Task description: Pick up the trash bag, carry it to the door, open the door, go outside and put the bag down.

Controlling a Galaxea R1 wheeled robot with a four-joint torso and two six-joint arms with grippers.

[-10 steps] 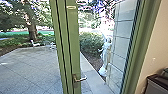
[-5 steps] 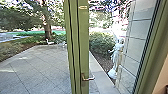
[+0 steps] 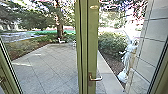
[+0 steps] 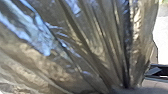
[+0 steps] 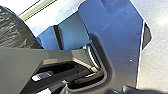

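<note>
Green-framed door [image 3: 91, 45] is facing us, trash bag [image 4: 100, 50] hanging from the left pincer [image 4: 125, 88]

We are facing the door with its lever handle [image 3: 96, 79] showing bare and the paved yard [image 3: 42, 67] lying beyond. Whether the door is standing ajar, we are not able to tell.

Our left pincer is, by our reading, clenching the bag where its long pleats are drawing into one tight bunch. From there the bag is spreading wide and glossy before the left wrist camera; in the right wrist view its dark, wrinkled side is showing as well. As for the right pincer [image 5: 96, 90], we are not making out whether it is gripping or released.

We are expecting soft, slippery film that is yielding to any touch. The pleats are looking taut, so some weight is probably pulling on them, though we are only guessing how much; the bulk is likely to be swinging as we turn. The gathered neck is offering the surest hold, since several folds are sharing the load there. Pinching the thin side would be risking a tear, and so would brushing it against the handle.
</note>
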